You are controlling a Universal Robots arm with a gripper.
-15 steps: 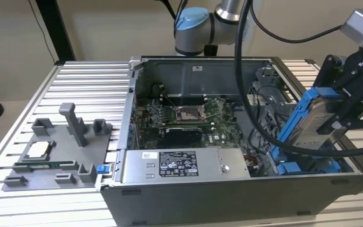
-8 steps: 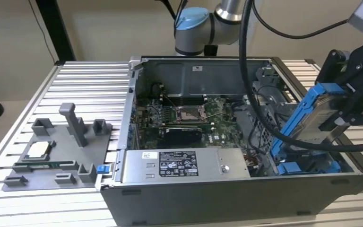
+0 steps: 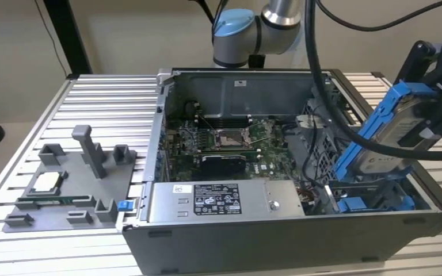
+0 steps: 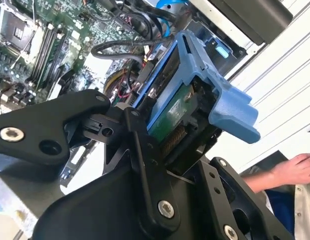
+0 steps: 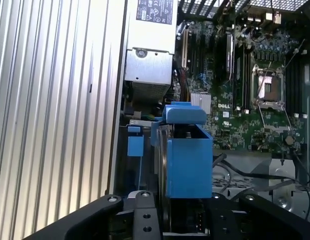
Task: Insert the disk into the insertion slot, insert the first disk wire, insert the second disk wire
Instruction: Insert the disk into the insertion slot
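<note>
A slatted aluminium table (image 3: 98, 98) carries an open computer case (image 3: 282, 241). The grey power-supply box (image 3: 221, 201) lies along the case's near wall, with the motherboard (image 3: 229, 144) behind it. At the exterior view's right, the disk (image 3: 393, 132) in its blue carrier hangs steeply tilted over the case. The black gripper (image 4: 170, 145) is clamped on its upper end. The disk's lower end is near the insertion slot (image 3: 363, 202), not seated in it. In the second wrist view, a person's hand (image 4: 295, 170) rests beyond the case.
</note>
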